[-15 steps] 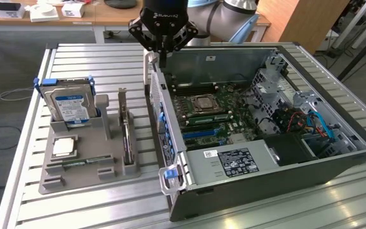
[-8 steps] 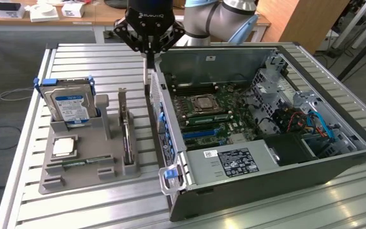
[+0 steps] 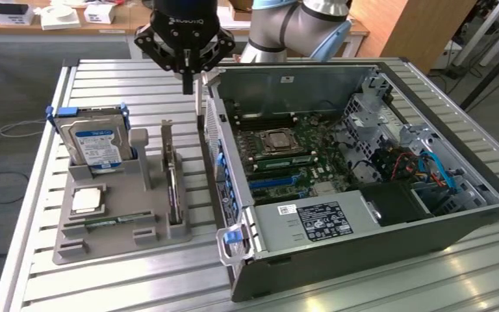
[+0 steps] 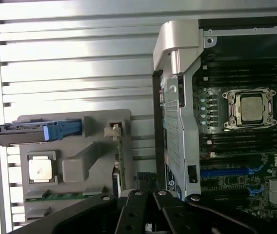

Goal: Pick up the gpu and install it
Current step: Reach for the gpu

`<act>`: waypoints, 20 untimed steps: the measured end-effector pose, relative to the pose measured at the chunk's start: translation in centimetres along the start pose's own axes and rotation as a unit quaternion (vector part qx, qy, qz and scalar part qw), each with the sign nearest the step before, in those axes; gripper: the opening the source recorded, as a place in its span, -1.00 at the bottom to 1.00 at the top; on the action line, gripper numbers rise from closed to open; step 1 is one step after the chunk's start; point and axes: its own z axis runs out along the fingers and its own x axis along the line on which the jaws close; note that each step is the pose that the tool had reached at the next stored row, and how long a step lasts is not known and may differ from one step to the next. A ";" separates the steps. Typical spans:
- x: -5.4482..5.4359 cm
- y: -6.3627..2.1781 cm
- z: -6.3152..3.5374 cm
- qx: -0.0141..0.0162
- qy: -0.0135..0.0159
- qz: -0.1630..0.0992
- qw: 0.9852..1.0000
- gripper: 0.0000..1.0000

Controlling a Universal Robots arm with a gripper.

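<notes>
Here's the gripper (image 3: pixel 187 83), fingers pressed together and carrying nothing, hanging high over the far end of the desk (image 3: pixel 102 73), right by the rear corner of the open computer case (image 3: pixel 345 257). From the wrist view the closed gripper (image 4: pixel 146 187) points straight down. The gpu (image 4: pixel 120 163) sits just to one side of the tips, so I'd say the arm is lined up above the card but has not taken it. Moving outward, the gpu (image 3: pixel 173 185) stands on its long edge in a slot of the grey holder (image 3: pixel 132 188), untouched, just beside the case wall. Parking it upright like that leaves its top edge free for a pinch from above, which looks like the whole point of the fixture. The same holder props up a hard drive (image 3: pixel 98 140) in a blue frame, with a processor chip (image 3: pixel 86 200) lying flat in its own pocket and a memory stick (image 3: pixel 111 221) standing on its long edge in slotted supports, each well apart. The case lies on its side with the cover off, motherboard (image 3: pixel 293 156) facing up, so its slots are reachable from overhead. The card itself reads as thin, flat and dark, seen nearly edge-on, with a pale metal bracket at its far end and a sliver of green board in the wrist view.
</notes>
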 end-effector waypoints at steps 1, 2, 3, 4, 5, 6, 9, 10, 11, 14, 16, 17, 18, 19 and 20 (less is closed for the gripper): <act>0.3 -0.02 0.01 0.000 0.001 0.000 1.000 -0.79; 0.6 -0.04 0.02 0.000 0.001 0.000 1.000 -0.79; 0.9 -0.06 0.02 0.000 0.002 0.000 1.000 -0.79; 1.1 -0.08 0.02 0.000 0.002 0.000 1.000 -0.79; 1.4 -0.10 0.03 0.000 0.003 0.000 1.000 -0.79; 1.6 -0.12 0.04 0.001 0.004 0.000 1.000 -0.79; 2.0 -0.15 0.05 0.001 0.005 0.000 1.000 -0.79; 2.1 -0.16 0.05 0.001 0.005 0.000 1.000 -0.79; 2.1 -0.16 0.05 0.001 0.005 0.000 1.000 -0.79; 2.1 -0.16 0.04 0.001 0.005 0.000 1.000 -0.79; 2.1 -0.16 0.05 0.001 0.005 0.000 1.000 -0.79; 2.2 -0.20 0.04 0.001 0.005 0.000 1.000 -0.79; 2.2 -0.31 0.03 0.001 0.005 0.000 1.000 -0.79; 2.3 -0.45 0.03 0.001 0.005 0.000 1.000 -0.79; 2.3 -0.63 0.03 0.001 0.005 0.000 1.000 -0.79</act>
